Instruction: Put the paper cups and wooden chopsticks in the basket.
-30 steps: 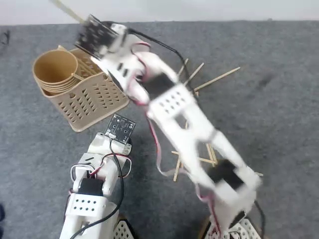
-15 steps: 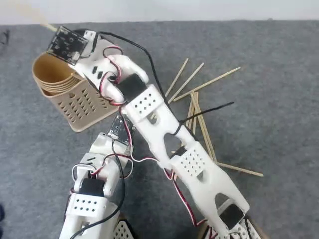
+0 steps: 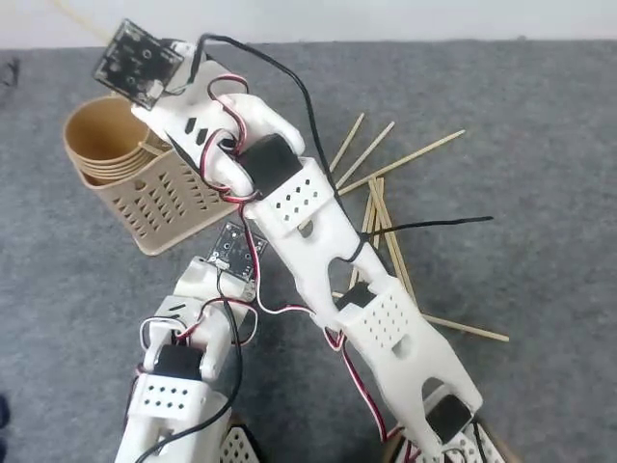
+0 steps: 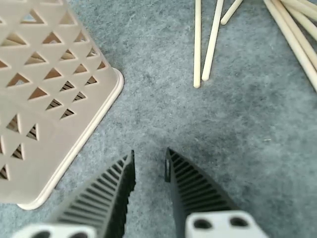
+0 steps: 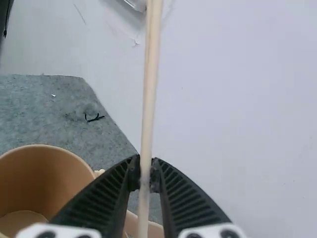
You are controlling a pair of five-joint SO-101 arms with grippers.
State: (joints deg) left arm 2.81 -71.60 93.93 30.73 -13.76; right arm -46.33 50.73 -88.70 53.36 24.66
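A stack of paper cups (image 3: 104,138) stands in the left end of the beige basket (image 3: 169,198). My right gripper (image 5: 144,167) is shut on a wooden chopstick (image 5: 151,74), held above the far edge of the basket next to the cups (image 5: 34,178); the stick's tip (image 3: 77,21) points away past the carpet edge. Several more chopsticks (image 3: 381,193) lie scattered on the carpet right of the basket. My left gripper (image 4: 149,157) hovers low by the basket's near corner (image 4: 59,114), its jaws a narrow gap apart with nothing between them.
The right arm (image 3: 328,241) stretches diagonally across the carpet over some chopsticks. A loose black cable (image 3: 434,224) arcs beside it. A white wall borders the carpet behind the basket. Two chopstick ends (image 4: 203,49) lie just ahead of the left gripper.
The right arm has swung left with the chopstick, from over the basket's middle to its far edge by the cups. The left arm has not moved.
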